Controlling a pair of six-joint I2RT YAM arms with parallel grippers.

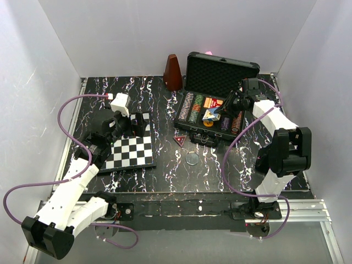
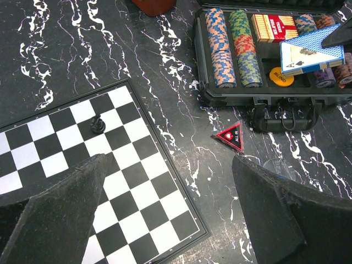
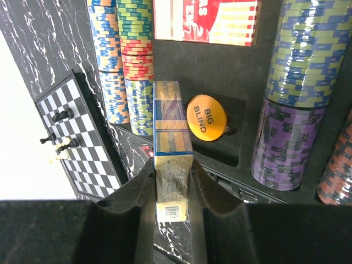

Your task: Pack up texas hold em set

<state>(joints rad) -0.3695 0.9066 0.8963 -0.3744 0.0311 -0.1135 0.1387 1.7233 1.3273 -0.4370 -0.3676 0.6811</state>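
Observation:
The texas hold em set's black case (image 1: 223,74) lies open at the back right, foam lid up. Rows of striped chips (image 1: 190,107) (image 2: 220,49) (image 3: 308,49) fill it, with a red card box (image 2: 273,27) (image 3: 206,21) and an orange Big Blind button (image 3: 206,118) (image 2: 281,76). My right gripper (image 3: 172,181) (image 1: 220,113) is shut on a blue card box (image 3: 172,143) (image 2: 311,50), held on edge over the case's middle. A red-and-black All In triangle (image 2: 230,136) (image 1: 180,140) and a clear disc (image 1: 192,158) lie on the table before the case. My left gripper (image 2: 170,220) (image 1: 124,124) hangs open over the chessboard's corner.
A black-and-white chessboard (image 1: 132,151) (image 2: 137,181) (image 3: 82,137) with a few pieces lies left of centre. A brown pyramid metronome (image 1: 172,72) stands at the back, left of the case lid. White walls close in the table on three sides.

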